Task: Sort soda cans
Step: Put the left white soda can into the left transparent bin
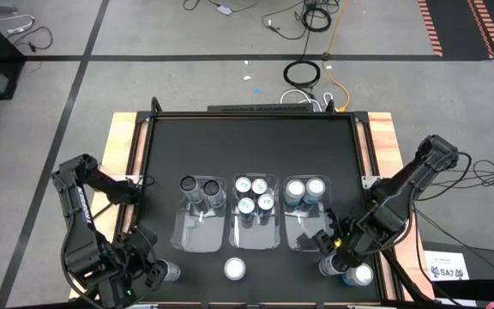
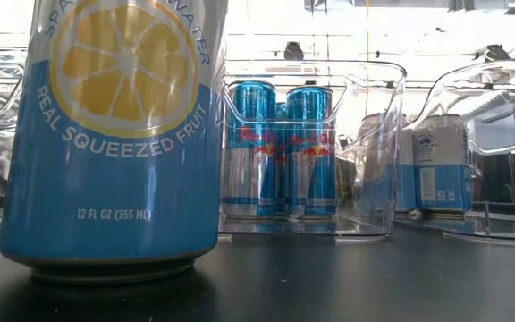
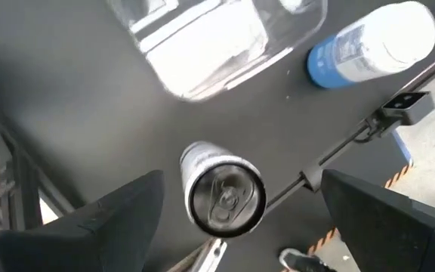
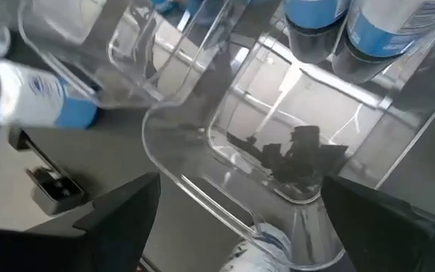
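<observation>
At the far left front of the black table point(image 1: 251, 146) we see the left gripper point(image 1: 144, 276), its two dark fingers spread wide and holding nothing. Between them, in the left wrist view, stands a dark grey metal can with a round top point(image 3: 223, 198), upright on the table near its front edge and untouched by either finger.

Next comes the left clear plastic rectangular bin point(image 1: 197, 232), holding two dark-topped cans point(image 1: 201, 190) at its far end. In front of the bins, alone on the table, stands a blue-and-white can with a lemon picture point(image 2: 114, 134). The middle clear bin point(image 1: 254, 233) holds four slim blue-and-silver cans point(image 1: 254, 196). The right clear bin point(image 1: 303, 236) holds two white-topped blue cans point(image 1: 305, 189) at its far end.

At the right front, the right gripper point(image 1: 333, 245) hovers over the near end of that right bin, fingers likewise spread and empty. Just beside it, two more cans point(image 1: 347, 271) stand on the table.
</observation>
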### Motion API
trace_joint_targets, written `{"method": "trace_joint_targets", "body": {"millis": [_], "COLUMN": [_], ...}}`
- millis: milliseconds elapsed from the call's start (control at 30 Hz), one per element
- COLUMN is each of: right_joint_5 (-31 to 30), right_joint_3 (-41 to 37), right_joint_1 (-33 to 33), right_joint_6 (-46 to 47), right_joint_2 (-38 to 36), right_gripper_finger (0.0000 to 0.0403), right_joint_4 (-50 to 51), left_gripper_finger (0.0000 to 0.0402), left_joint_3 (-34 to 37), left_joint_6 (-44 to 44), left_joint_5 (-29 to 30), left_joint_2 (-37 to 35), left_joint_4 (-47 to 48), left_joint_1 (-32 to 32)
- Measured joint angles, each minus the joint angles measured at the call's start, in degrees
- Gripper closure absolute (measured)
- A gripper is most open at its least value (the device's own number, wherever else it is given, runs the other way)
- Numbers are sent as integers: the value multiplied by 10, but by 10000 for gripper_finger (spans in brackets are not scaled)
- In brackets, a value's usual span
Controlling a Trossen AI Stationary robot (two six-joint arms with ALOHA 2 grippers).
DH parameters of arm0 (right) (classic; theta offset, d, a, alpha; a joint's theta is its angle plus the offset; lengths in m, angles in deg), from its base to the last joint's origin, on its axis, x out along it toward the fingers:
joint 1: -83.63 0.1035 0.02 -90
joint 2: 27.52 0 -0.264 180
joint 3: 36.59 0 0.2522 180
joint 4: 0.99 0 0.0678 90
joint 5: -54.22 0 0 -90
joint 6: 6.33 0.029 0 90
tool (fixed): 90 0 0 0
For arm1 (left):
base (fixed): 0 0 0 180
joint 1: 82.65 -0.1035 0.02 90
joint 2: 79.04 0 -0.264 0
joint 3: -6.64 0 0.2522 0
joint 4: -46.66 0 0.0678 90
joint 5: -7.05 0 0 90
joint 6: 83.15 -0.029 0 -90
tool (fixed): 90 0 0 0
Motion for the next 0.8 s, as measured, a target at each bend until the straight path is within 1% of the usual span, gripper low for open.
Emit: {"method": "trace_joint_targets", "body": {"millis": [67, 267, 467, 667, 800], "right_joint_5": [1, -4, -56, -104, -106], "right_joint_3": [0, 0, 0, 0, 0], "right_joint_1": [10, 60, 109, 121, 121], "right_joint_6": [-10, -10, -7, -8, -9], "right_joint_2": [8, 13, 13, 12, 12], "right_gripper_finger": [44, 44, 44, 44, 44], "right_joint_4": [-1, -3, -5, -5, -5], "left_gripper_finger": [38, 38, 38, 38, 38], "left_joint_3": [0, 0, 0, 0, 4], "left_joint_6": [-6, -10, -8, -7, -7], "left_joint_5": [10, 10, 10, 6, 20], "left_joint_2": [0, 0, 0, 0, 2], "left_joint_4": [-2, -34, -57, -56, -48], "left_joint_1": [0, -8, -10, -15, -19]}}
